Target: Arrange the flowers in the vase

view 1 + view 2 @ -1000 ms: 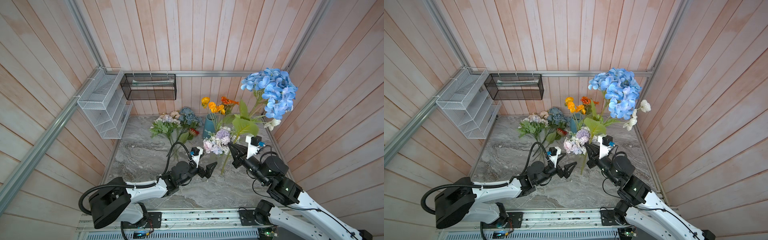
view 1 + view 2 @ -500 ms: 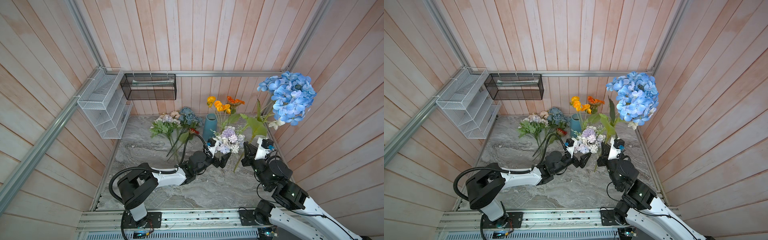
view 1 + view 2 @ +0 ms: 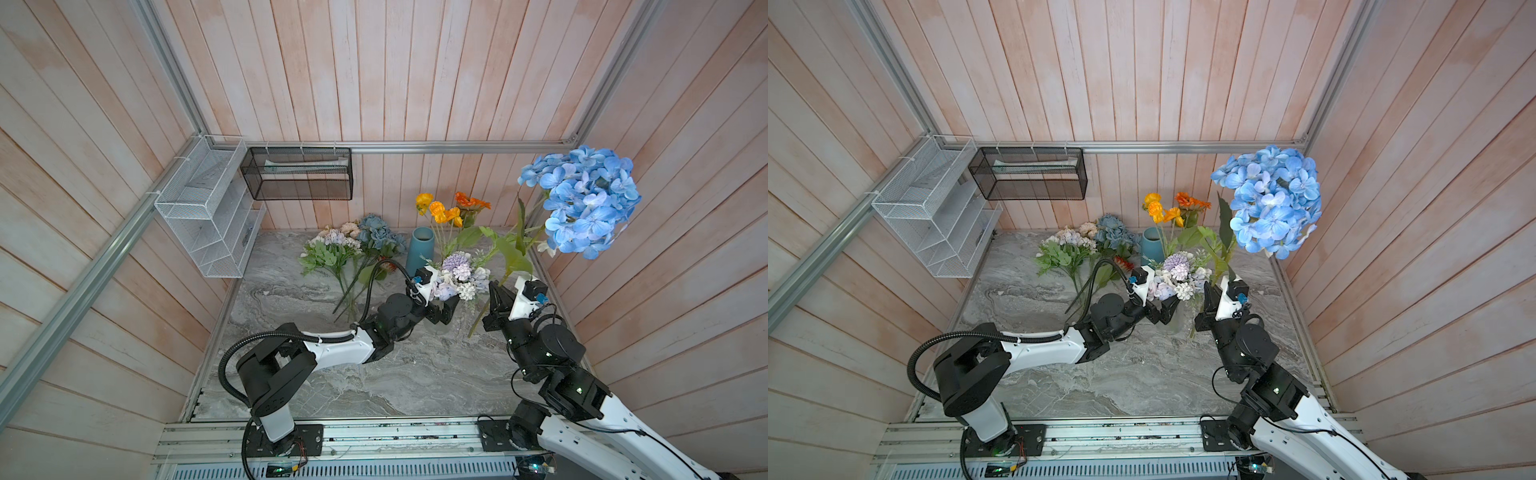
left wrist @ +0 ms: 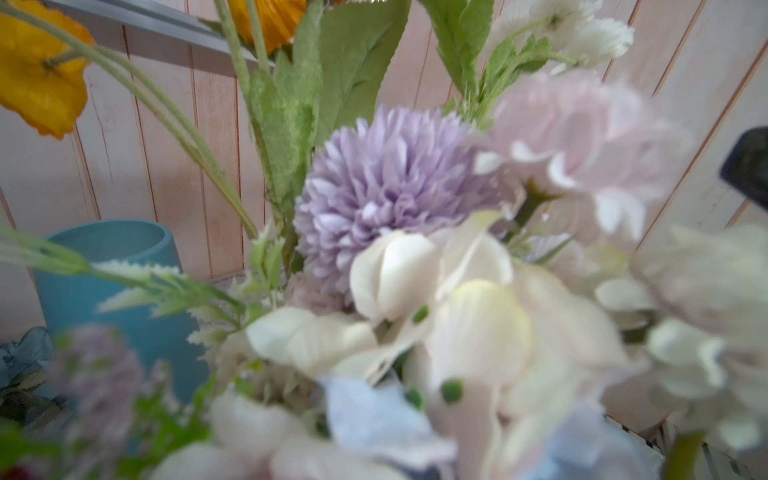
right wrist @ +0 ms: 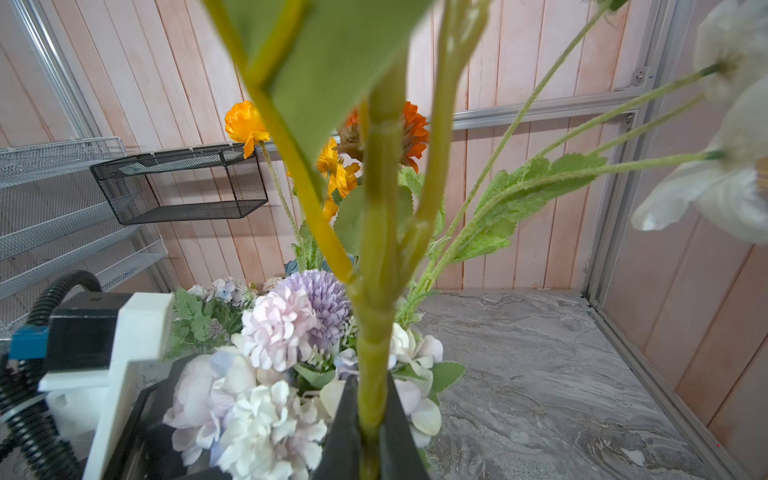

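Note:
A clear glass vase (image 3: 441, 328) (image 3: 1174, 323) stands mid-table holding lilac and white blooms (image 3: 457, 270) (image 4: 386, 187), orange and yellow flowers (image 3: 446, 210) and a white bloom (image 3: 544, 248). My left gripper (image 3: 444, 311) (image 3: 1160, 311) is open, one jaw on each side of the vase just under the blooms; in the left wrist view petals hide it. My right gripper (image 3: 496, 297) (image 3: 1210, 300) (image 5: 370, 390) is shut on the thick green stem (image 5: 380, 208) of the bright blue hydrangea (image 3: 582, 199) (image 3: 1271, 199). It holds the stem tilted, right of the vase, with the lower end outside the vase.
An empty blue vase (image 3: 420, 249) (image 4: 108, 286) stands behind the bouquet. Dusty blue roses (image 3: 380, 235), a pale leafy bunch (image 3: 330, 249) and a red bloom (image 3: 386, 266) lie at the back. White wire shelves (image 3: 208, 216) and a black mesh basket (image 3: 299, 174) hang on the walls.
My left gripper has reached right and back until its open jaws straddle the glass vase. My right gripper has carried the hydrangea to the right, its head swinging toward the right wall.

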